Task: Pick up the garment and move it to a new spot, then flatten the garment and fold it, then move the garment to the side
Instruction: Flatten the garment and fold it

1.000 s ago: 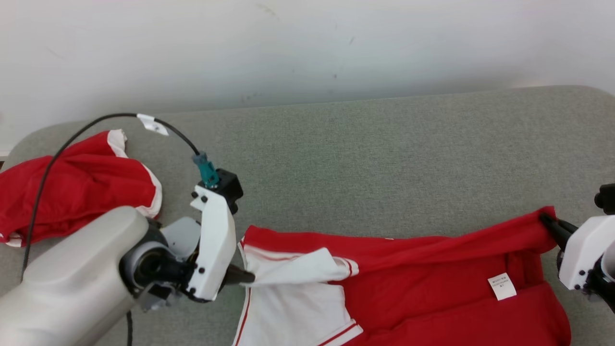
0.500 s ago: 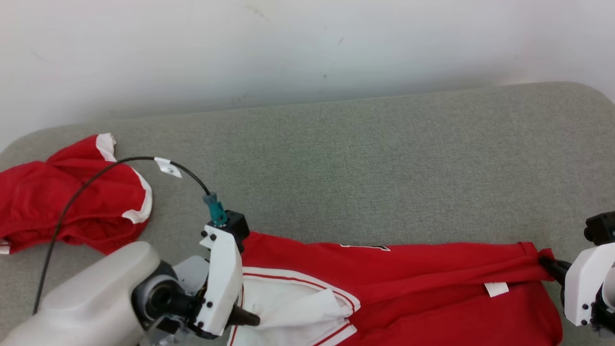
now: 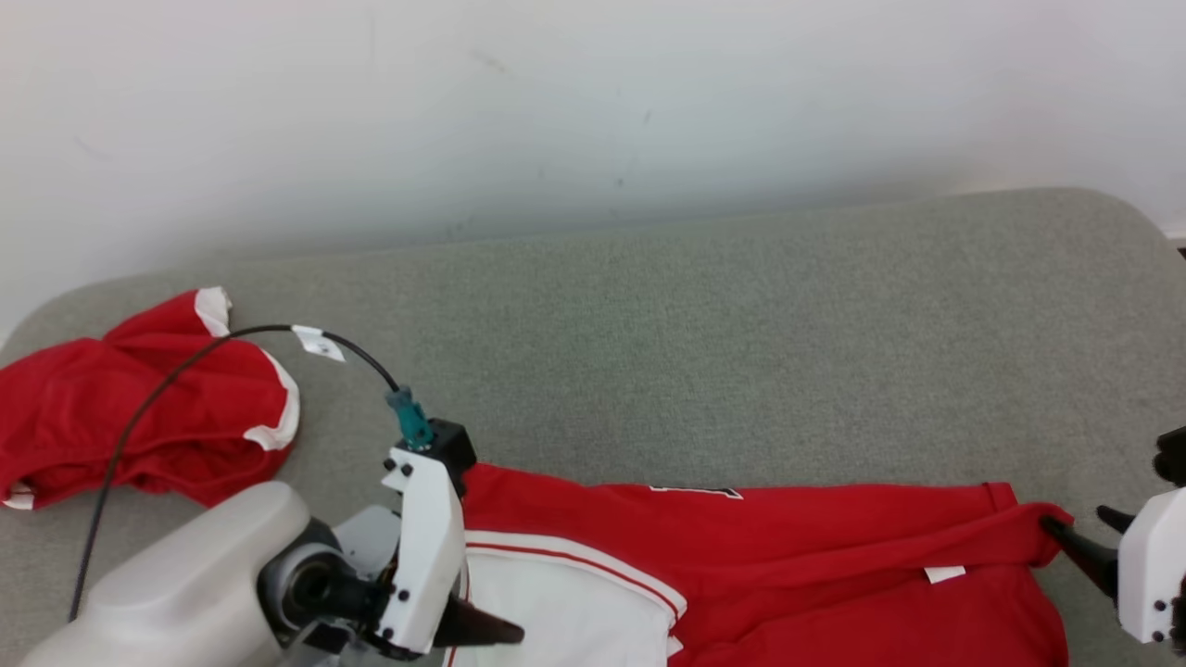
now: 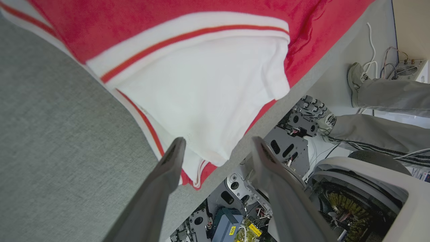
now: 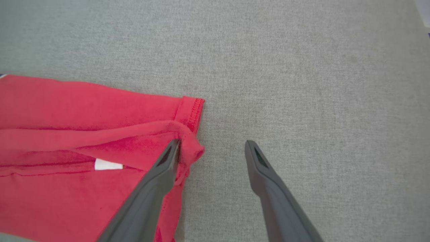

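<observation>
Setting: grey cloth-covered bench stood against a pale wall.
Task item: red garment with a white, red-striped panel lay along the bench's near edge, and a strip of bare bench showed between it and that edge.
Long axis: ran left to right, from one pincer to the other.
Left pincer: spread, gripping nothing; the white panel's end lay just beyond its fingertips.
Right pincer: spread, gripping nothing; one finger touched the bunched hem corner, the other stood over bare bench.
Condition: not flat; a lengthwise ridge of cloth lay doubled over near the right end, with a white label showing beneath it.
Other item: second red garment lay heaped at the bench's left end, well apart.
Assessment: placement judged done, flattening due next. Each arm was nearest its own end, with the right arm nearer the bunched corner. Any smoothing pull would likely run outward along the long axis.
</observation>
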You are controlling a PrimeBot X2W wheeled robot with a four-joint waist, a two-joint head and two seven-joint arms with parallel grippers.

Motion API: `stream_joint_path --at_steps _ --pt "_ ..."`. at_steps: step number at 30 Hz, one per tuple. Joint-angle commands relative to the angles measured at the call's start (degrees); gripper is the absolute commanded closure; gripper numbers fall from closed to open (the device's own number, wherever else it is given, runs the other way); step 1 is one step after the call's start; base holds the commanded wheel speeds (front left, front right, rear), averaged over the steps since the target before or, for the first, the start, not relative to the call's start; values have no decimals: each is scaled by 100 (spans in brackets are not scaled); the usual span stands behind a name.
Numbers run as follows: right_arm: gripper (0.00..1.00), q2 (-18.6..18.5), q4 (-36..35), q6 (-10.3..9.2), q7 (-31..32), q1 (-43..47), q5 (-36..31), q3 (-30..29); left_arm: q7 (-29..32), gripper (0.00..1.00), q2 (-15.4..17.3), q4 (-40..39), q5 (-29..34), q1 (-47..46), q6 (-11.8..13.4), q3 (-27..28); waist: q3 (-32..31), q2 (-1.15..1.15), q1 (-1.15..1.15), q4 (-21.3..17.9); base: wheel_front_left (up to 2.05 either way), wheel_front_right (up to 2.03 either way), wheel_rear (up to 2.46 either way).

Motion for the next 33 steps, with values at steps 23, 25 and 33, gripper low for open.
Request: stream_joint_path --at_steps 23,25,33 --pt "0 -175 -823 -16 -2760 633 -485 -1933 -5504 0 543 -653 1722 1133 1295 1779 -633 -1 0 254 0 0 0" --pt "0 -3 -923 -16 -2763 849 -824 -2628 -6010 0 522 -819 1810 1406 1570 1938 -637 -1 0 263 0 0 0" --pt "0 1153 -1717 -15 -2765 2351 -2196 -4860 -6808 0 235 -1131 2012 2487 2096 2524 -640 -1 0 274 0 0 0"
